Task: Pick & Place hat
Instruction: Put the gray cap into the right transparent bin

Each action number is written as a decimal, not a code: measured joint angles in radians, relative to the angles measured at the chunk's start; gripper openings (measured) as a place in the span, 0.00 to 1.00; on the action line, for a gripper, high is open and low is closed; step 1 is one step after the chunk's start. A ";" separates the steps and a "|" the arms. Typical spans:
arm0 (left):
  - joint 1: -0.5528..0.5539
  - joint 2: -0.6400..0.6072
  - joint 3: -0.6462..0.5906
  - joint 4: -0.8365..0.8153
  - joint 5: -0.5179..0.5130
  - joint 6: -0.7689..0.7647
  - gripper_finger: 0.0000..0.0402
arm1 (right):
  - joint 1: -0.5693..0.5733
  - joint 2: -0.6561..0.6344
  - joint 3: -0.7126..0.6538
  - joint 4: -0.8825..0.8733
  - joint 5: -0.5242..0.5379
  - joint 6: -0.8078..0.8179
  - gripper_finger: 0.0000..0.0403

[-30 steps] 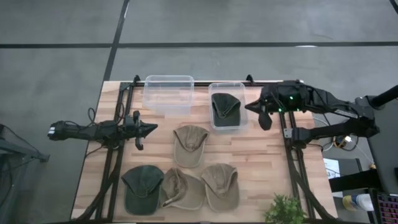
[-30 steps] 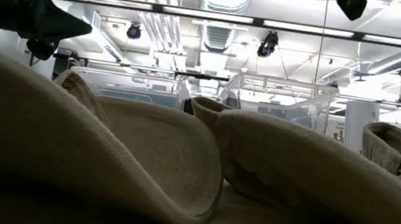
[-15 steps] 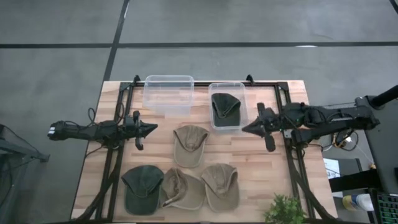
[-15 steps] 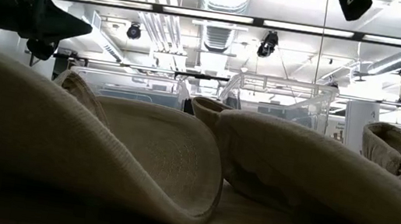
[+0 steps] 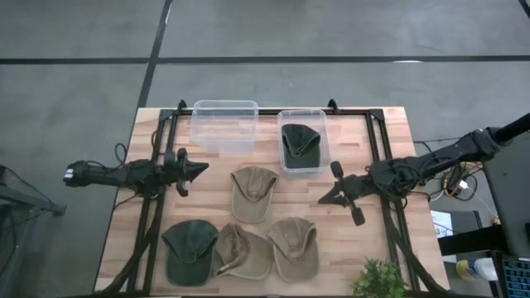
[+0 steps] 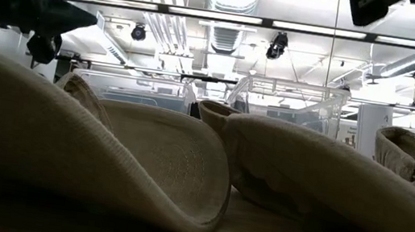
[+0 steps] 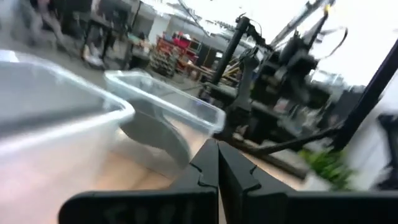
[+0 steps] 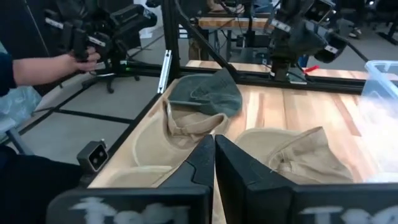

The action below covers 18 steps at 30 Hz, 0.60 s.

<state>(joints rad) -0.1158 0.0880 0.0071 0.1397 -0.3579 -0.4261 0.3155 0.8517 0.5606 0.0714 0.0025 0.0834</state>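
Several caps lie crown-up on the wooden table: a tan cap [image 5: 252,192] in the middle, and a dark green cap [image 5: 190,248] and two tan caps [image 5: 242,252] [image 5: 294,247] near the front edge. Another dark green cap [image 5: 300,142] lies inside the right clear bin [image 5: 319,117]. My right gripper [image 5: 323,199] is shut and empty, above the table to the right of the middle tan cap; its wrist view [image 8: 214,144] looks over the caps. My left gripper [image 5: 201,171] is shut and empty, left of the middle tan cap.
An empty clear bin [image 5: 224,124] stands at the back, left of the bin with the cap. A potted plant [image 5: 378,280] is at the front right corner. A person's hand [image 8: 62,62] shows beyond the table's front edge. Black frame rails [image 5: 389,223] run along both sides.
My right gripper has gone from beside the right bin at the far right toward the table's near edge and a little to the left, and now points at the caps. My left gripper has stayed where it was. No cap has moved.
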 joint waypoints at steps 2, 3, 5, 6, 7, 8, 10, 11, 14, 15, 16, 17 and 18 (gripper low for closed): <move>0.002 0.003 0.000 0.034 -0.046 -0.057 0.00 | 0.001 0.008 -0.032 0.043 0.000 0.000 0.02; 0.003 0.003 0.000 0.051 -0.089 -0.072 0.00 | 0.001 0.010 -0.046 0.058 0.000 0.002 0.02; 0.003 0.000 0.000 0.098 -0.129 -0.096 0.00 | 0.001 0.015 -0.074 0.083 0.000 0.012 0.02; 0.003 0.000 0.000 0.124 -0.132 -0.102 0.00 | 0.001 0.016 -0.086 0.091 0.000 0.020 0.02; 0.003 -0.001 0.000 0.148 -0.135 -0.105 0.00 | 0.001 0.016 -0.097 0.091 0.000 0.026 0.02; 0.003 -0.001 0.000 0.157 -0.134 -0.104 0.00 | 0.002 0.016 -0.106 0.090 0.000 0.034 0.02; 0.003 -0.001 0.000 0.190 -0.148 -0.098 0.00 | 0.003 0.015 -0.121 0.093 0.000 0.044 0.02; 0.004 0.001 0.000 0.213 -0.169 -0.099 0.00 | 0.003 0.014 -0.129 0.093 0.000 0.043 0.02; 0.005 -0.001 0.001 0.258 -0.232 -0.180 0.00 | 0.003 0.014 -0.145 0.093 0.000 0.020 0.02; 0.005 -0.001 0.004 0.262 -0.256 -0.204 0.00 | 0.003 0.015 -0.146 0.094 0.000 0.014 0.02; 0.005 -0.001 0.014 0.237 -0.266 -0.213 0.00 | 0.003 0.016 -0.148 0.097 0.000 0.013 0.02; 0.005 0.005 0.034 0.200 -0.261 -0.211 0.00 | 0.003 0.016 -0.150 0.097 0.000 0.012 0.02; 0.005 0.012 0.053 0.166 -0.253 -0.209 0.00 | 0.003 0.016 -0.151 0.096 0.000 0.008 0.02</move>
<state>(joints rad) -0.1111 0.1000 0.0605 0.3054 -0.6109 -0.6351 0.3187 0.8673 0.4093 0.1675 0.0025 0.0916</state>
